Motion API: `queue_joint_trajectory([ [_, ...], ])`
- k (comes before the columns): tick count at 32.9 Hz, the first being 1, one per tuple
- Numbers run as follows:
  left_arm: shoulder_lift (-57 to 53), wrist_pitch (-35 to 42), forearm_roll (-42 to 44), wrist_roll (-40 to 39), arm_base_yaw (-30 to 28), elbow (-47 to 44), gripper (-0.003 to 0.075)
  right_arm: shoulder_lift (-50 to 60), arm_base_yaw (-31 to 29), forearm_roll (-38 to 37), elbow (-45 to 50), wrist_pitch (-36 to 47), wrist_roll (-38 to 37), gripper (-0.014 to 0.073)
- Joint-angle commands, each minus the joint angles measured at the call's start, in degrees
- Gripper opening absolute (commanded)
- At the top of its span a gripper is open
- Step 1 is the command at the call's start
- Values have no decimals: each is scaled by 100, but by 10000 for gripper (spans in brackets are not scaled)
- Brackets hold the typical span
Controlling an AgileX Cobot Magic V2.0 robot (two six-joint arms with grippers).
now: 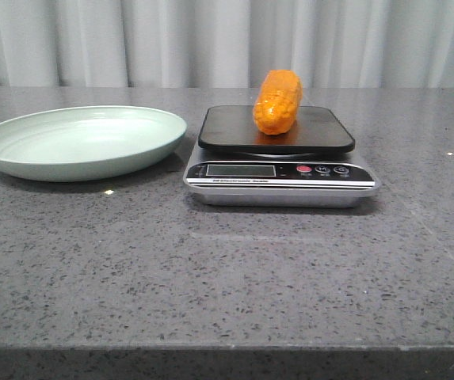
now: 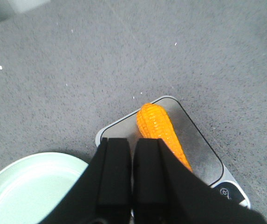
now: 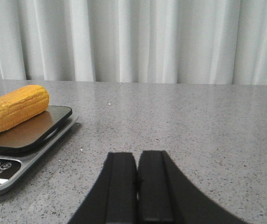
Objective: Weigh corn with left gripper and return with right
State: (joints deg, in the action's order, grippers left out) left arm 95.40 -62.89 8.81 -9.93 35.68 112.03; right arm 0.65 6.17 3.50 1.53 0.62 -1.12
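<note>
The orange-yellow corn [image 1: 277, 101] lies on the black platform of the scale [image 1: 322, 141], right of centre on the table. It also shows in the left wrist view [image 2: 159, 128] and in the right wrist view [image 3: 13, 108]. My left gripper [image 2: 132, 144] is shut and empty, high above the near end of the corn and the plate's edge. My right gripper [image 3: 137, 158] is shut and empty, low over the table to the right of the scale. Neither gripper shows in the front view.
A pale green plate [image 1: 28, 162] sits left of the scale, touching or nearly touching it; its rim shows in the left wrist view [image 2: 12, 170]. The scale has a display and buttons [image 1: 304, 169] on its front. A white curtain hangs behind the grey speckled table.
</note>
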Motion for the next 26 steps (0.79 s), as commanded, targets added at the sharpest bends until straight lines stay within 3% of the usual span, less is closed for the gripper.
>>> queue_joint_trajectory([
  [1, -1185, 1344, -29, 20, 30, -1089, 127, 91, -3, -30, -37, 494, 25, 149],
  [7, -2894, 2880, -49, 64, 30, -3560, 127, 91, -3, -30, -37, 494, 25, 149],
  [17, -5903, 4770, -131, 132, 30, -6604, 127, 85, -3, -30, -37, 494, 25, 149],
  [22, -7325, 5206, -25, 319, 67, -7707, 127, 85, -3, -30, -37, 494, 25, 149],
  [26, -8242, 5115, -26, 319, 79, -8293, 127, 85, -3, -30, -37, 494, 25, 149],
])
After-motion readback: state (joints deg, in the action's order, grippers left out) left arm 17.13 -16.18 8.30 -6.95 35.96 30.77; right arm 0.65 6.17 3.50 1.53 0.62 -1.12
